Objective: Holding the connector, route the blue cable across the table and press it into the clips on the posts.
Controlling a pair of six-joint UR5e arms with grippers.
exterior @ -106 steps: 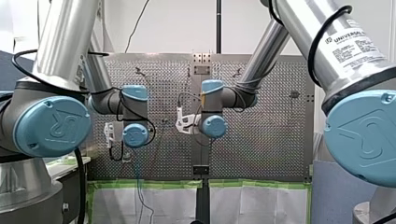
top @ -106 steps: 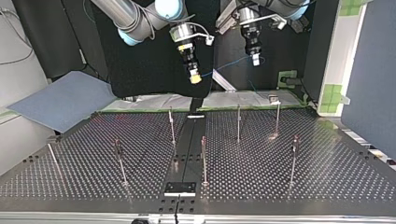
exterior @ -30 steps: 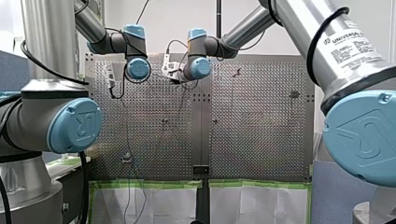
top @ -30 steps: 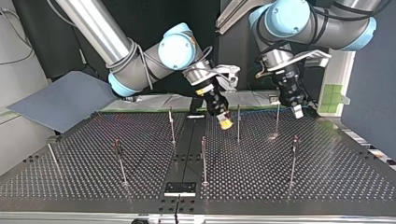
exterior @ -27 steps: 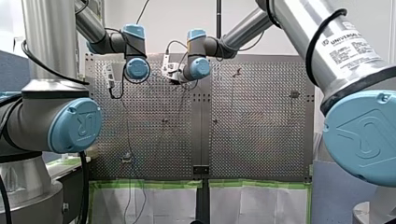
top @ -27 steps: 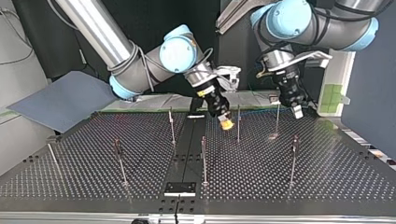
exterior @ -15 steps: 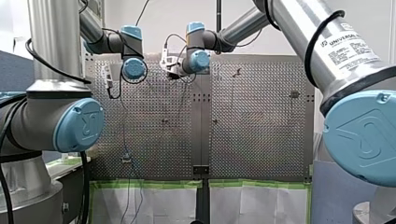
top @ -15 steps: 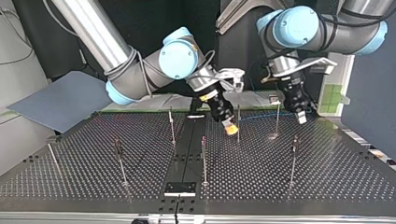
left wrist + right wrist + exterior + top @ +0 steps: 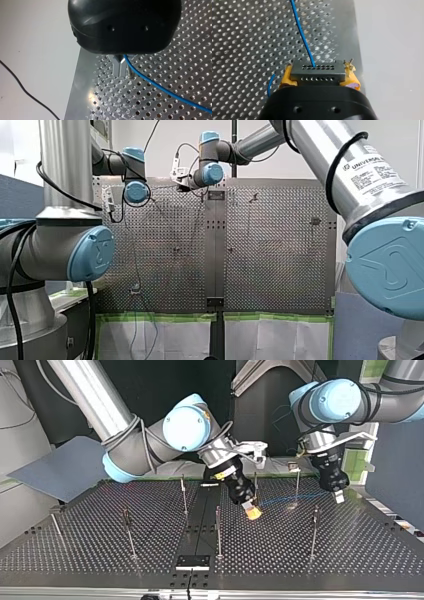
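Both closed: right claw (image 9: 320, 79) clamps the connector (image 9: 317, 70), left claw (image 9: 120, 69) pinches blue cable (image 9: 160, 87).

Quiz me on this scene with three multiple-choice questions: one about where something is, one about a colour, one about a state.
1. Where is the connector?
A. Lying loose, held by nothing
B. Between the yellow pads of my right gripper
C. In a person's hand

2. What colour is the cable?
A. Red
B. Green
C. Blue

3. What is my right gripper doing?
A. Shut on the connector
B. Open and empty
C. Shut on a screwdriver

Answers:
1 B: the right wrist view shows the connector squeezed between the pads.
2 C: the cable leaving the connector is blue.
3 A: the pads press on both ends of the connector.
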